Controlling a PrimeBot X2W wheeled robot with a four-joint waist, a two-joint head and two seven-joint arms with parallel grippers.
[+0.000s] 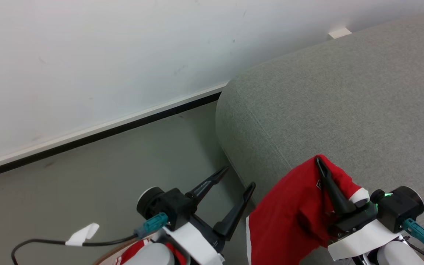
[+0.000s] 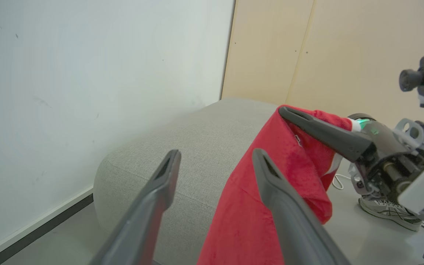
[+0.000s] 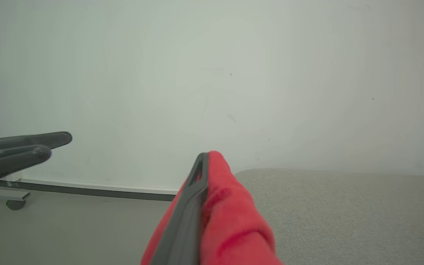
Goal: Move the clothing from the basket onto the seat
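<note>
A red piece of clothing (image 1: 289, 217) with white trim hangs from my right gripper (image 1: 319, 160), which is shut on its upper edge. It dangles at the front corner of the seat (image 1: 344, 103), a large grey sofa. The left wrist view shows this clothing (image 2: 271, 184) draped down before the seat (image 2: 182, 147), pinched by the right gripper (image 2: 282, 110). The right wrist view has cloth (image 3: 230, 206) folded over my right gripper (image 3: 206, 160). My left gripper (image 1: 239, 176) stands open and bare over the floor, left of the garment. The basket (image 1: 109, 254) shows as a brown rim at the bottom edge, with red clothing (image 1: 133, 249) inside.
A white wall with a dark baseboard (image 1: 98, 132) runs behind the grey floor. A black cable with a white tag (image 1: 83, 233) lies at the lower left. A person's shoe (image 2: 385, 209) stands on the floor beyond the seat. A castor (image 3: 13, 203) sits by the wall.
</note>
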